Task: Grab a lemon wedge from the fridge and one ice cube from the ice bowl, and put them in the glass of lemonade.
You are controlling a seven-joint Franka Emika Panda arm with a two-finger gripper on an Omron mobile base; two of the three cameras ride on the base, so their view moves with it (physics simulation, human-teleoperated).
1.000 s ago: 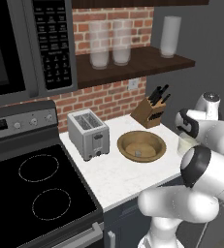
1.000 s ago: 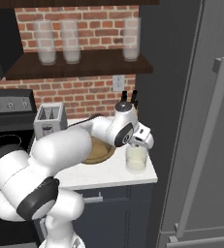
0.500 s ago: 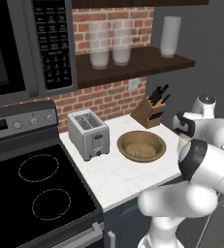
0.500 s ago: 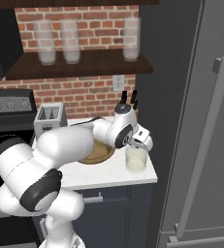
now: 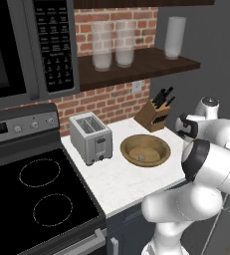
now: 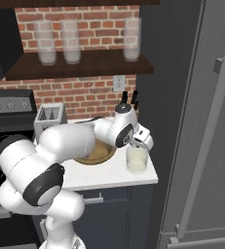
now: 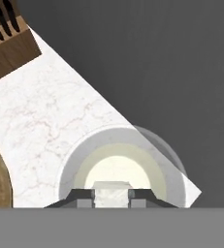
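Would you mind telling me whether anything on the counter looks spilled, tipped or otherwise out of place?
Nothing stands out. The glass of lemonade stands upright near the counter edge with no spill, the ice bowl sits flat, and the gripper holds an ice cube above the glass.

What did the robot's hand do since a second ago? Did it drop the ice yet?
Not yet. The gripper is still shut on the ice cube, right above the glass of lemonade. The arm only shifted a tiny bit over the glass. The ice bowl, toaster and knife block stayed where they were.
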